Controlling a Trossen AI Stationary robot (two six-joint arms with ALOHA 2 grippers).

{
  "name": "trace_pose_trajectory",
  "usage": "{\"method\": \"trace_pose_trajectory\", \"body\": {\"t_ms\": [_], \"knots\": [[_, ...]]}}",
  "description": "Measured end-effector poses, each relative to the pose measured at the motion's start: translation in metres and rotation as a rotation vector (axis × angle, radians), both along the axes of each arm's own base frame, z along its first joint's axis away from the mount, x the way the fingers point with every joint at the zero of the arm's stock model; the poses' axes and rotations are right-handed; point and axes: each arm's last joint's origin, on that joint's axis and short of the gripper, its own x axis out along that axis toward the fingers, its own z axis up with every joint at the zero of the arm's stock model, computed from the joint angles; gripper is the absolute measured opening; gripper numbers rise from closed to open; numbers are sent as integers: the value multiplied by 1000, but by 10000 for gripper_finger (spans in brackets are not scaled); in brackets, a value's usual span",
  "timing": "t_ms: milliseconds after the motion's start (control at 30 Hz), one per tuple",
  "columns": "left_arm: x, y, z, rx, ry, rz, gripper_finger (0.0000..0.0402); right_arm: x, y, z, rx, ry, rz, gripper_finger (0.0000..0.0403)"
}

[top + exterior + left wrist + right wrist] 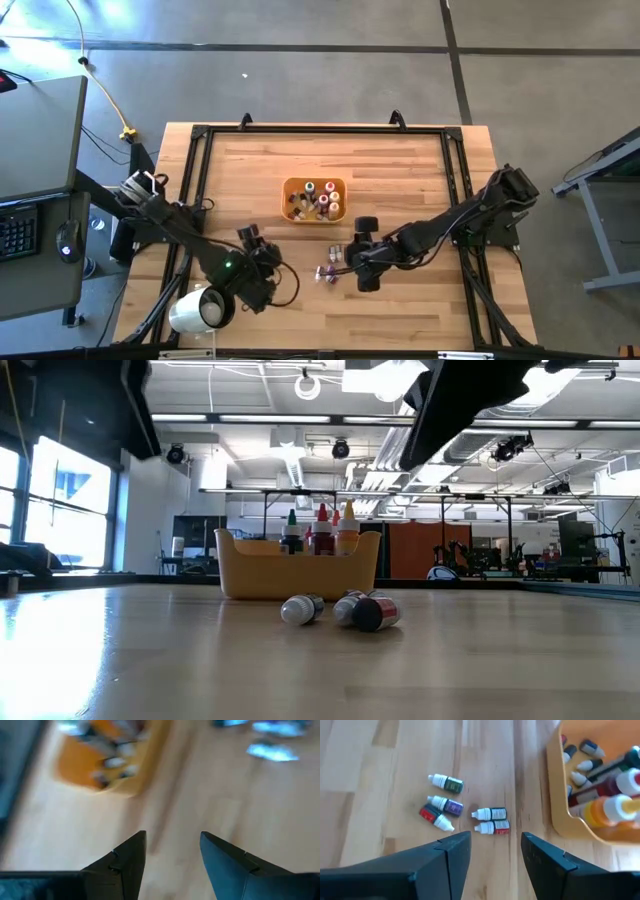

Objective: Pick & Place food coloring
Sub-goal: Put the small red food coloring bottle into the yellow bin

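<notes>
My right end effector (495,851) fills the near edge of its wrist view, its two dark fingers (447,857) spread apart with nothing between them. Just ahead of it on the wooden table (380,780) lie five small food coloring bottles (465,812), all on their sides with pale caps: a dark green one (447,783), a purple one (446,804), a red one (435,817), a dark one (490,813) and a red-banded one (492,827). The last two lie side by side and are the closest to my fingertips. None of them touches me. Beyond that loose group stands the orange tray (560,815), already holding more bottles (600,790), some upright, some lying flat.

From above, this end effector (362,262) hangs just beside the loose bottles (329,264), with the tray (290,190) a little farther toward the table's middle.

My left end effector (172,851) is also spread and empty, over bare table near the front left (262,262), well apart from the loose bottles.
</notes>
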Motion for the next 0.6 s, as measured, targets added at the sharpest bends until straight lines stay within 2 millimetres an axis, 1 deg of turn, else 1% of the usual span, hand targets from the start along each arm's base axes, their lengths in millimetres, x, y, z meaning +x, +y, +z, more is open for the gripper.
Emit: {"method": "trace_pose_trajectory", "body": {"t_ms": [133,233,300,433,533,600], "knots": [[5,-3,-30,-68,-34,-130,184,8,4,-7,-10,-17,54,168],[13,-1,-44,-79,-83,-206,184,17,9,-12,5,-52,90,168],[18,2,-48,-92,-109,-221,184,21,12,-19,15,-42,149,168],[24,4,-48,-179,-125,-217,184,28,19,-37,65,17,293,168],[28,7,-48,-239,-137,-188,184,33,24,-54,97,50,357,168],[29,10,-48,-243,-133,-178,184,37,27,-66,85,63,383,168]]}}
